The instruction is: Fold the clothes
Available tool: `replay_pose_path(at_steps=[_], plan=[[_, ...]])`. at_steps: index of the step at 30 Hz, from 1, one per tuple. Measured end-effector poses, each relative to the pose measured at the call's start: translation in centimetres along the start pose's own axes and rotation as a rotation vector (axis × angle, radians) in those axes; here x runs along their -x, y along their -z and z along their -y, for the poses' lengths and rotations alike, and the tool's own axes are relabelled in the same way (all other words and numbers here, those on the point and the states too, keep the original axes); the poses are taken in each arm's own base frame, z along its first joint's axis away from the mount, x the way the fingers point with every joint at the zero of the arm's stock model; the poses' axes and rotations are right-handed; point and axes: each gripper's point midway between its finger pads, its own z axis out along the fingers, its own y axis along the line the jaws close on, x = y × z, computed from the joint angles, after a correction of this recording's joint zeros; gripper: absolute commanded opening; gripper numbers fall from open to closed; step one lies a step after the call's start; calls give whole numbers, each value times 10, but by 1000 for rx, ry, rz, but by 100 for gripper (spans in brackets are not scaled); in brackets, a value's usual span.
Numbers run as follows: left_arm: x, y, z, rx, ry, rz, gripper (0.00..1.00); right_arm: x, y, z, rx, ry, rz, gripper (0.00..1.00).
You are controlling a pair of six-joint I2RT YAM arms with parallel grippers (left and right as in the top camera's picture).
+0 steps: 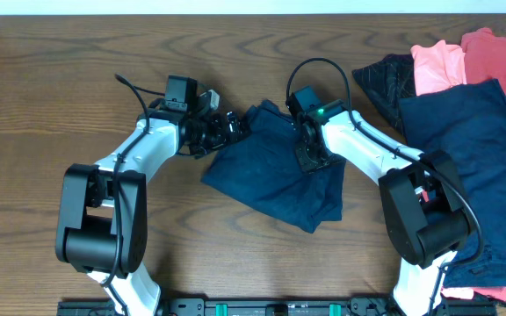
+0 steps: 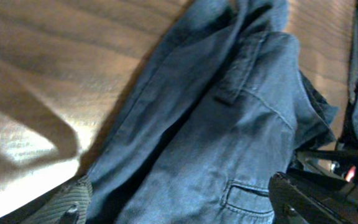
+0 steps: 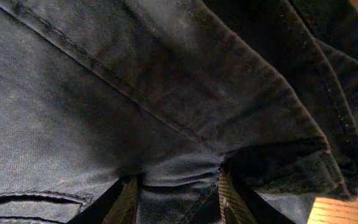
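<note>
A dark navy garment [image 1: 271, 175] lies crumpled in the middle of the table. My left gripper [image 1: 232, 126] is at its upper left edge. In the left wrist view the navy fabric [image 2: 229, 124], with a pocket slit and a belt loop, lies between the left fingers [image 2: 185, 208], which are spread wide and open. My right gripper [image 1: 311, 158] sits on the garment's upper right part. In the right wrist view the navy fabric [image 3: 179, 180] lies between the right fingers [image 3: 178, 200], which are partly open.
A pile of other clothes sits at the right edge: a black piece [image 1: 385, 79], a coral pink one [image 1: 437, 61], a red one [image 1: 499, 57] and a large navy one [image 1: 481, 149]. Bare wood table [image 1: 60, 105] lies at the left and front.
</note>
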Motion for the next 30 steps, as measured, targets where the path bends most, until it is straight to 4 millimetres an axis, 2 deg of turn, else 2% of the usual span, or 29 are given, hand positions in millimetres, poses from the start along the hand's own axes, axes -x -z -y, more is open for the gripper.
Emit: replay_pose_path(at_steps=[4, 9, 14, 15, 16, 18, 20, 23, 30], plan=[[1, -1, 1, 2, -40, 4, 100, 0, 0, 0, 2, 0, 0, 42], [-2, -6, -4, 58, -71, 12, 98, 0, 0, 0, 5, -2, -1, 42], [-11, -20, -6, 85, -106, -20, 99, 0, 0, 0, 7, -4, -3, 42], [-11, -21, -4, 84, -113, -18, 97, 0, 0, 0, 7, -4, -4, 42], [-11, -22, -3, 83, -118, -20, 92, 0, 0, 0, 7, -4, -4, 42], [-14, -25, -2, 85, -127, -30, 73, 0, 0, 0, 7, -4, -4, 42], [-19, -31, 0, 85, -142, -49, 49, -1, 0, 0, 7, -4, -5, 42], [-26, -39, -1, 92, -147, -72, 6, -1, 0, 0, 6, -4, -8, 42], [-25, -37, -7, 78, -122, -80, 6, -9, 8, 6, 3, -18, -65, 41]])
